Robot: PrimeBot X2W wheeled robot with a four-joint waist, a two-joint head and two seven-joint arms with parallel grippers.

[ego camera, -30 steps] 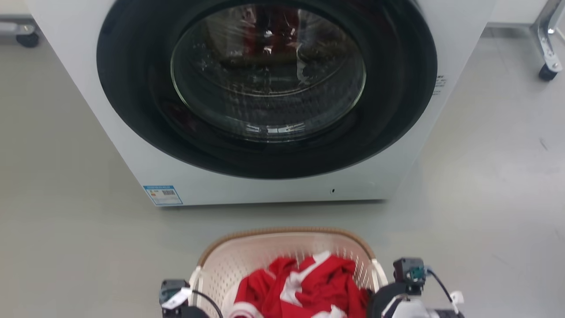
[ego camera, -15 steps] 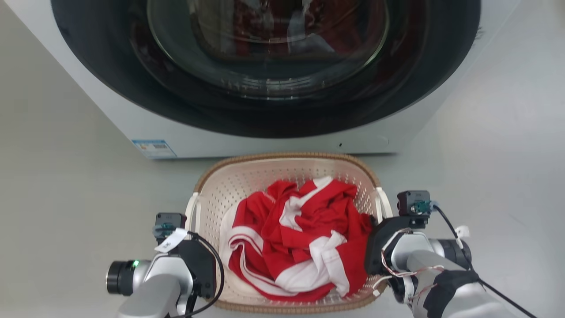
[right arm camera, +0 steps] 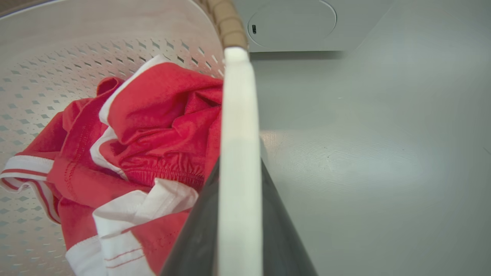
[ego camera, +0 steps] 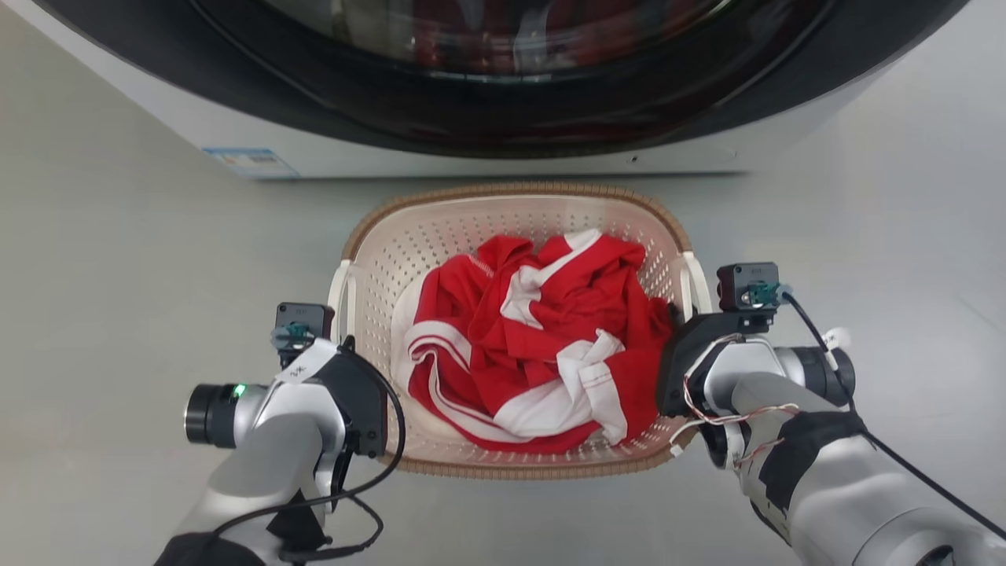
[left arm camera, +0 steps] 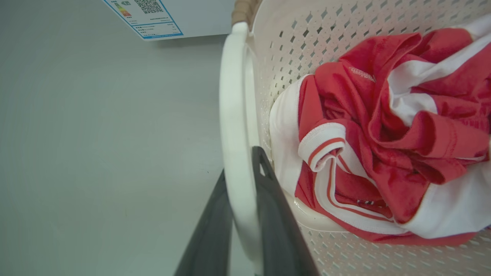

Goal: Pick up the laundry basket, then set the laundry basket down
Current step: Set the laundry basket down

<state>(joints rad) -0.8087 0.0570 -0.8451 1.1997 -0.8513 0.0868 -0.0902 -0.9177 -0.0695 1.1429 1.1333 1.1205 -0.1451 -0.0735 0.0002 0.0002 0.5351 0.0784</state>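
The laundry basket (ego camera: 519,191), cream-white and perforated with a brown woven rim, sits low in front of the washing machine and holds a crumpled red and white garment (ego camera: 534,346). My left gripper (ego camera: 346,346) is at the basket's left loop handle (ego camera: 342,295). In the left wrist view, the left gripper (left arm camera: 241,165) is shut on the white handle (left arm camera: 232,96), one dark finger on each side. My right gripper (ego camera: 682,318) is at the right loop handle (ego camera: 696,275). The right wrist view shows the right gripper (right arm camera: 239,165) clamped the same way on its handle (right arm camera: 238,107). I cannot tell whether the basket rests on the floor.
The washing machine (ego camera: 503,161) stands just beyond the basket, its dark round door (ego camera: 503,102) shut and a blue label (ego camera: 250,161) low on its left. Pale grey floor (ego camera: 118,275) spreads on both sides of the basket.
The head camera has dropped and tilted down, so the washing machine has slid up the picture and both arms and the whole basket have come into view. Both grippers stay at the handles.
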